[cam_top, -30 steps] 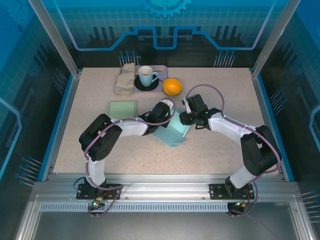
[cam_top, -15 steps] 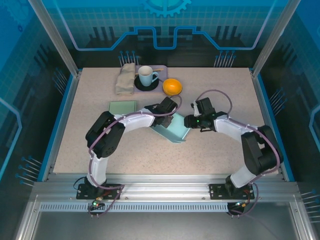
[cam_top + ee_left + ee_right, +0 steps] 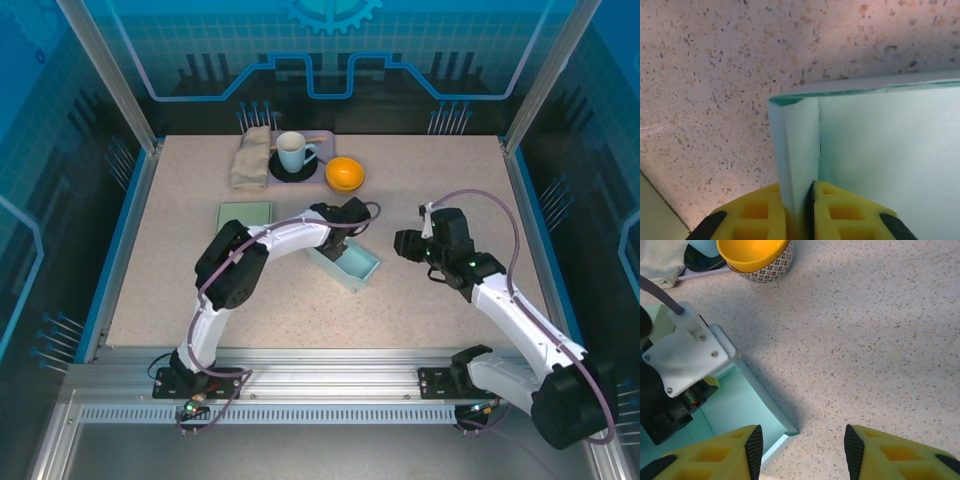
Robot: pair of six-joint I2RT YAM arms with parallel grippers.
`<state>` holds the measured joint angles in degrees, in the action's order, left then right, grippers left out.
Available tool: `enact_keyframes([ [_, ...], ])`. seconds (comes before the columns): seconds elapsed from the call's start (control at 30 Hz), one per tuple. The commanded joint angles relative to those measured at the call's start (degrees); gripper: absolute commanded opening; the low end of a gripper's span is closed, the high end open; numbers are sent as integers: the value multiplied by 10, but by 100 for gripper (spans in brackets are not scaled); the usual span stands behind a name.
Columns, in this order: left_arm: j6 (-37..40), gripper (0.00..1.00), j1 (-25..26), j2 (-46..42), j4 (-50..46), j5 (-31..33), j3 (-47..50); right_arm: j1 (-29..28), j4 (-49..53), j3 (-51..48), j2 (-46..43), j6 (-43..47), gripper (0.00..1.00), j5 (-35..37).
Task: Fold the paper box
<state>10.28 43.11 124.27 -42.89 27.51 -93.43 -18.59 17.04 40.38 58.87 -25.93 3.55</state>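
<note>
At centre of the counter [image 3: 450, 190] we find the paper box [image 3: 347, 266] squarer than a second ago, left tool [image 3: 799, 194] pinching one wall, right tool [image 3: 800, 441] withdrawn rightward, jaws apart and empty, so the walls seem formed.

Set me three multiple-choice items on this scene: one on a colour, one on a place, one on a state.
1. What colour is the box?
A) red
B) pale teal
C) black

2. Where is the bowl?
A) inside the box
B) just right of the mug
C) at the near edge

3. What is the left hand doing?
A) pinching a wall of the box
B) hanging open over the mug
C) holding the bowl

Answers:
1 B: the top view shows its pale teal walls and floor.
2 B: the bowl stands beside the mug at the far side.
3 A: the left wrist view shows it clamped on the paper wall.
</note>
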Motion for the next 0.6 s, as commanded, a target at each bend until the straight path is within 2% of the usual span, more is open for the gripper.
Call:
enact_keyframes([
  [0.0,33,14,10,70,-88,58,-5,8,-2,-24,-13,-2,49,16],
  [0.07,31,14,17,101,-103,93,-21,7,-12,-33,-12,-3,49,13],
  [0.17,13,13,19,136,-124,109,-42,7,-19,-41,-8,-6,48,7],
  [0.43,-2,16,18,127,-116,98,-49,8,-6,-54,-31,-3,48,2],
  [0.57,19,18,18,84,-87,61,-39,7,10,-54,-53,-4,49,1],
])
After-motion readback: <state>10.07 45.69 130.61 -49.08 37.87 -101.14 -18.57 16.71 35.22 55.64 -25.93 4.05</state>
